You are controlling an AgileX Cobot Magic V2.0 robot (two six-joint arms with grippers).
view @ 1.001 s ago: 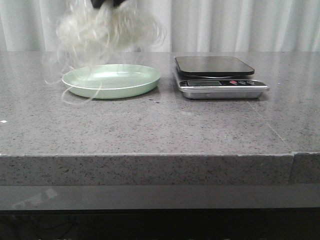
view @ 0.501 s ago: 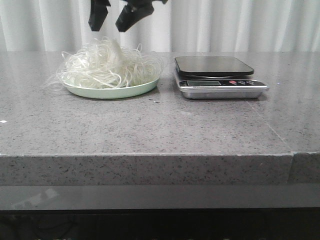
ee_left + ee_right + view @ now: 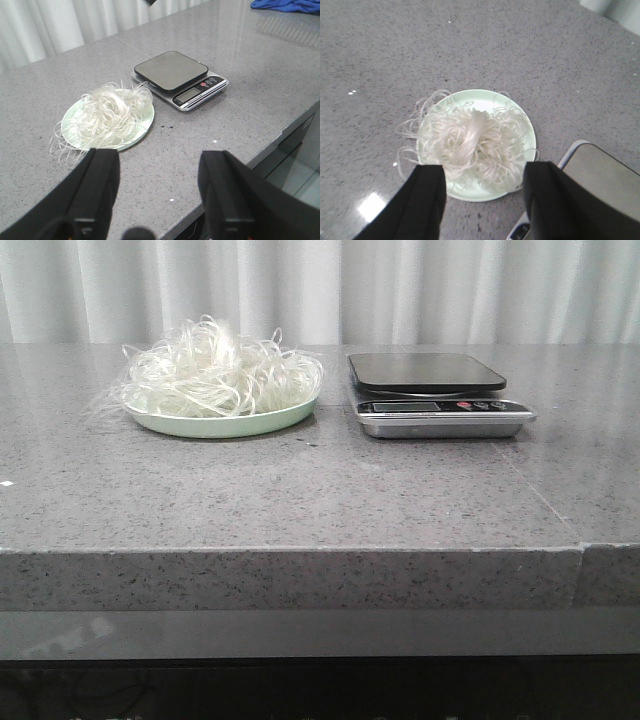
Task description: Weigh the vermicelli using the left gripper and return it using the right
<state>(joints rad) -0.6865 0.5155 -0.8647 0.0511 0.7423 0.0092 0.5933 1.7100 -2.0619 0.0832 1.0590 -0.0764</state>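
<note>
- Sitting in a loose, fluffy heap, the vermicelli (image 3: 220,375) fills a pale green plate (image 3: 225,423) on the left part of the grey table (image 3: 300,490).
- Thin strands hang over the plate's left rim and lie on the table there. They are so fine that it is hard to see where each one ends.
- Most of the plate is hidden under the noodles. Only its rim and a bit of its floor show.
- A kitchen scale (image 3: 440,400) stands just to the right of the plate, near it but not touching. Its dark top has nothing on it.
- The little screen on the scale is too small to read.
- The left pincer (image 3: 160,185) shows only in its own wrist view. Its two black fingers (image 3: 100,180) are spread wide and hold nothing. The fingers are cut off at the edge of the picture.
- The right pincer (image 3: 482,200) is up above the plate, looking down on the noodles. Its fingers (image 3: 432,200) are also wide apart and hold nothing, and their ends are cut off too.
- No arm shows in the front view.
- A blue cloth (image 3: 287,5) peeks in at a far corner of the left wrist view. Most of it is cut off.
- White curtains (image 3: 400,290) hang behind the table.
</note>
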